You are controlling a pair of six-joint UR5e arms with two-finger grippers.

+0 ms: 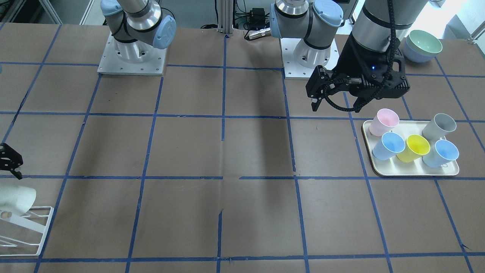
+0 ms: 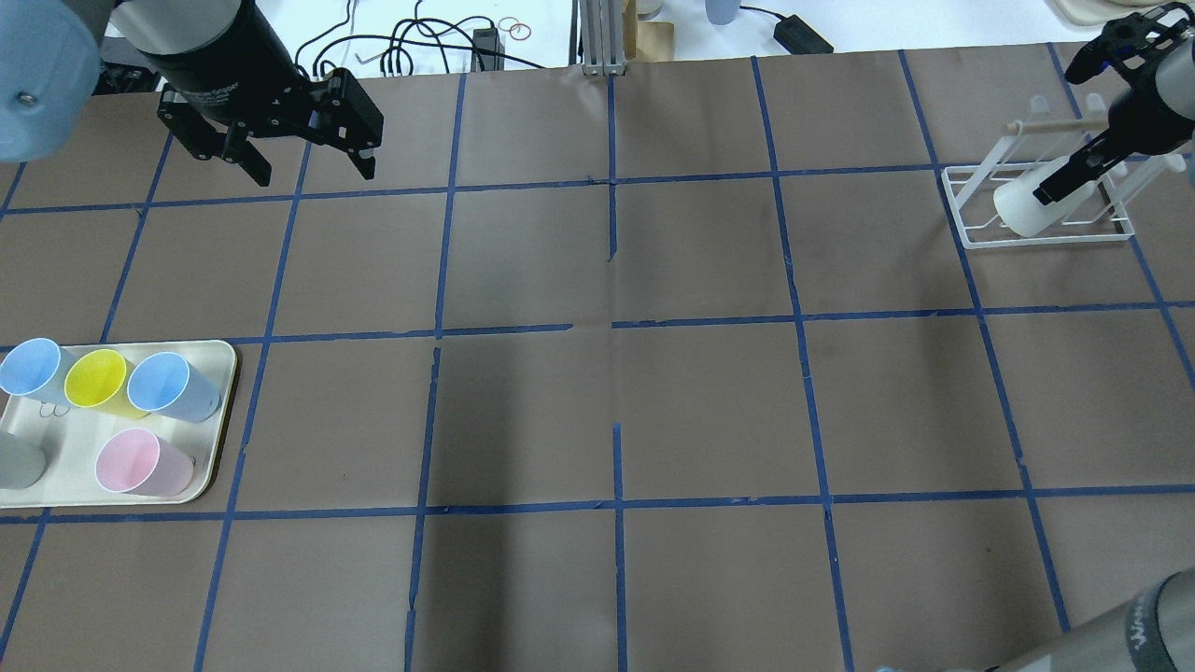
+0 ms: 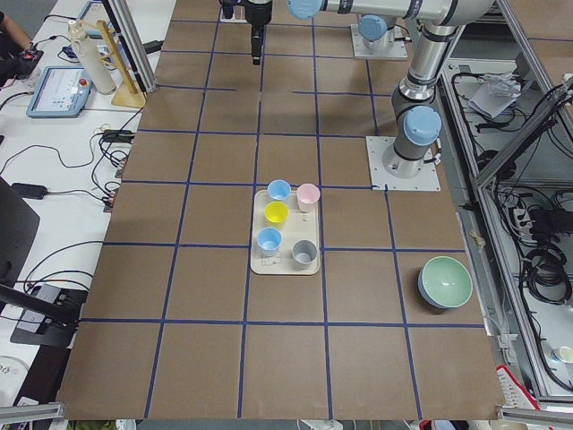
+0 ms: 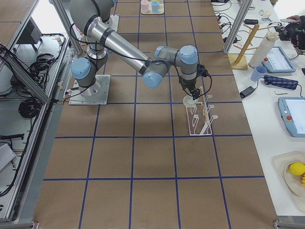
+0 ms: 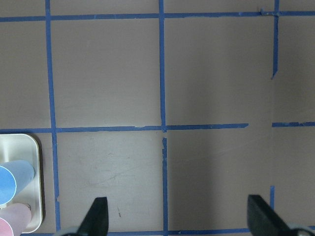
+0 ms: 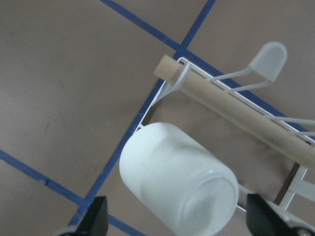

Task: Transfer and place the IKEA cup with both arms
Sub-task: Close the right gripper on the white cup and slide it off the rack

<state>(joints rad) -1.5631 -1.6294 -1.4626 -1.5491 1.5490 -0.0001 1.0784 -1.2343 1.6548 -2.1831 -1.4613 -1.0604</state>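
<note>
The off-white IKEA cup (image 2: 1022, 210) lies tilted on the white wire rack (image 2: 971, 233) at the far right, its base towards the right wrist camera (image 6: 177, 182). It also shows at the left edge of the front view (image 1: 17, 199). My right gripper (image 2: 1074, 173) is open just above the cup. Its fingertips (image 6: 98, 216) stand wide on either side of the cup without touching it. My left gripper (image 2: 308, 168) is open and empty above the table at the far left, away from the cups; in its wrist view (image 5: 177, 216) only bare table lies between the fingers.
A cream tray (image 2: 219, 420) at the left holds a pink cup (image 2: 140, 462), a yellow cup (image 2: 98, 381), two blue cups and a grey cup (image 2: 19, 462). Stacked bowls (image 1: 422, 45) stand near the left arm's base. A wooden rod (image 6: 236, 113) crosses the rack.
</note>
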